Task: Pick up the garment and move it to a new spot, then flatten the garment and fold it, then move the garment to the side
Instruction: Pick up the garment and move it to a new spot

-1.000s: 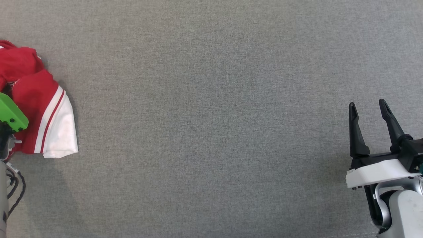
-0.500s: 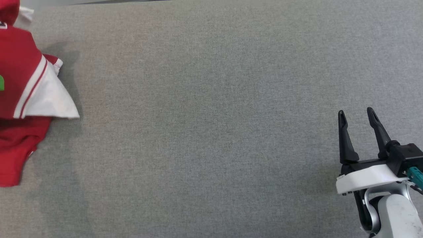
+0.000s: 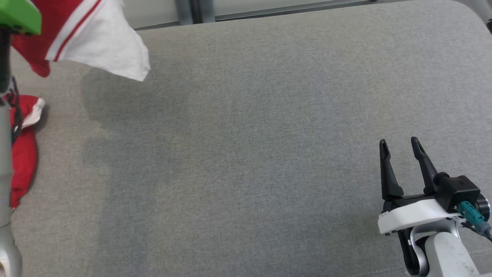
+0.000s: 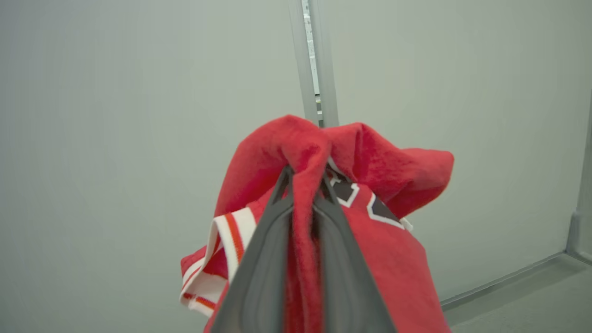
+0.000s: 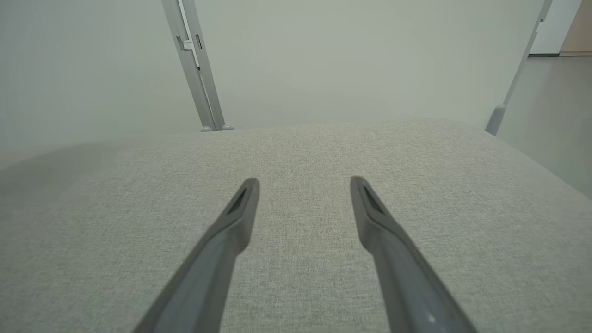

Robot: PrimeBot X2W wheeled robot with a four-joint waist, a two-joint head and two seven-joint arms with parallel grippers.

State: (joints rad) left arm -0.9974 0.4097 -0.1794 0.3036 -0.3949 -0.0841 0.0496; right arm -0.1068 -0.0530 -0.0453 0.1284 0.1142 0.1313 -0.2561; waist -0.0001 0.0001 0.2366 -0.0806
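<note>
The garment (image 3: 96,36) is a red shirt with white panels and red stripes, lifted at the head view's upper left, with more red cloth lying on the table at the left edge. In the left wrist view my left gripper (image 4: 303,178) is shut on a bunched fold of the garment (image 4: 393,249), which drapes over both fingers. A green part of the left arm (image 3: 19,17) shows at the top left corner. My right gripper (image 3: 399,145) hovers open over the grey surface at lower right, nothing between its fingers (image 5: 240,208).
The grey fabric-covered table (image 3: 246,154) spreads across the head view, its far edge and rounded right corner near the top. Behind it stand pale wall panels with a metal post (image 5: 194,64). A second post (image 5: 513,83) stands at the right.
The left gripper has raised the garment off the table and carried it up. The head camera has tilted, bringing the table's far edge into view. The right gripper stays open.
</note>
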